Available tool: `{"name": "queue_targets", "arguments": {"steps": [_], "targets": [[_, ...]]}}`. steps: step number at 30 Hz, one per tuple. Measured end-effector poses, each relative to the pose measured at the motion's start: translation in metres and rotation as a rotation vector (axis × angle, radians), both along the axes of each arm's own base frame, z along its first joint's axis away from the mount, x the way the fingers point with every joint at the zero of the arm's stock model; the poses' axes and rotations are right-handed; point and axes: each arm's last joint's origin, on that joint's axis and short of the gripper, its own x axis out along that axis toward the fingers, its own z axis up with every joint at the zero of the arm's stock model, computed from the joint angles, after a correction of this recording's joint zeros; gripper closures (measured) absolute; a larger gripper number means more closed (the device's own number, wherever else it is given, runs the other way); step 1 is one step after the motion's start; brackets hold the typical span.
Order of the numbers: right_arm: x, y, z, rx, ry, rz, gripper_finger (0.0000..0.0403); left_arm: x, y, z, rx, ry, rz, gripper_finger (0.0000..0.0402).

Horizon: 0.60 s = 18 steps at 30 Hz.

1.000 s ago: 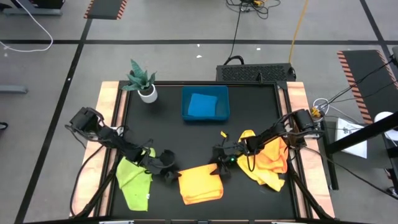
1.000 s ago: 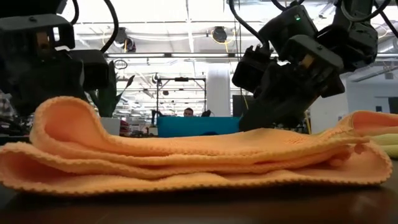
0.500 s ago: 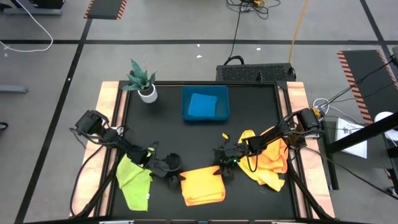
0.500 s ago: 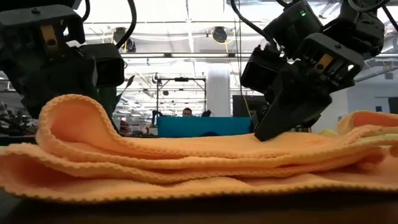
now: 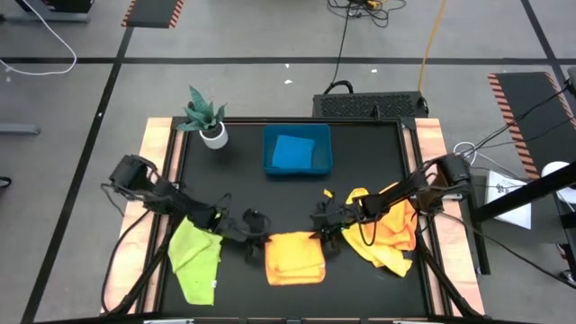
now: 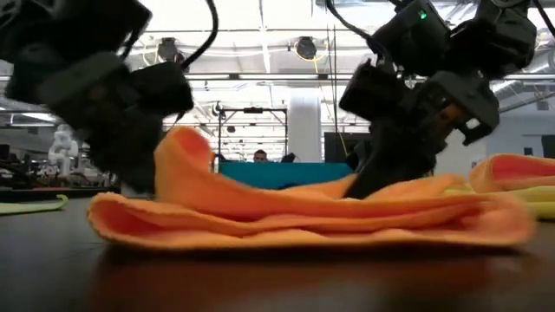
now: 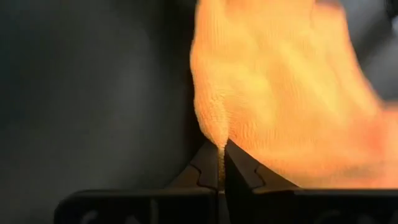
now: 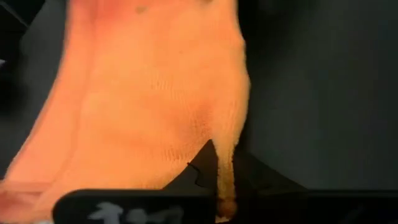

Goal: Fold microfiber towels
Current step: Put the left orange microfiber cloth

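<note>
An orange microfiber towel (image 5: 294, 259) lies folded in layers near the table's front edge. My left gripper (image 5: 260, 237) is at its far left corner and my right gripper (image 5: 322, 236) at its far right corner, each shut on the cloth. In the low view the towel's left corner (image 6: 184, 163) stands lifted while its lower layers (image 6: 303, 227) rest on the table. A lime green towel (image 5: 196, 261) lies flat to the left. A yellow and orange heap (image 5: 389, 232) lies to the right. My left gripper pinches the orange towel's edge (image 7: 214, 134) at its far left corner between its two fingers, slanting down from the table's left. That corner is lifted; the rest lies on the table. One layer or several, I cannot tell. My right gripper pinches the towel's edge (image 8: 229, 152) at its far right corner between its two fingers, slanting down from the table's right. The cloth there (image 6: 381, 186) is raised a little; the rest lies slack on the table.
A blue tray (image 5: 270, 151) with a blue cloth inside stands at the back middle. A potted plant (image 5: 206, 117) stands at the back left. Bare dark tabletop (image 5: 270, 202) lies between the tray and the orange towel.
Both grippers have shut and taken hold of the orange towel's far corners. My left gripper has moved toward the table's right and rolled. The towel's left corner has risen into a standing fold, and the towel has drawn away from the near edge.
</note>
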Motion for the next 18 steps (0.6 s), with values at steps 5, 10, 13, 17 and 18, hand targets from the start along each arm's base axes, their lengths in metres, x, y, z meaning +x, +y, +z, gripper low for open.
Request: {"name": "queue_targets", "arguments": {"steps": [5,10,13,17,18], "targets": [[-0.004,-0.003,0.027,-0.057,-0.068,-0.042,0.0399,0.002,0.017,0.034,0.123,-0.134,0.025,0.0397],[-0.01,-0.008,0.058,-0.134,-0.181,-0.119,0.0401,0.0,0.038,0.066,0.301,-0.251,0.069,0.0399],[-0.014,-0.012,0.071,-0.21,-0.231,-0.163,0.0401,0.0,0.055,0.072,0.419,-0.246,0.096,0.0399],[-0.017,-0.026,0.085,-0.304,-0.282,-0.251,0.0402,0.004,0.081,0.073,0.486,-0.227,0.167,0.04],[-0.017,-0.031,0.088,-0.314,-0.292,-0.264,0.0402,0.004,0.087,0.073,0.496,-0.226,0.178,0.04]]}}
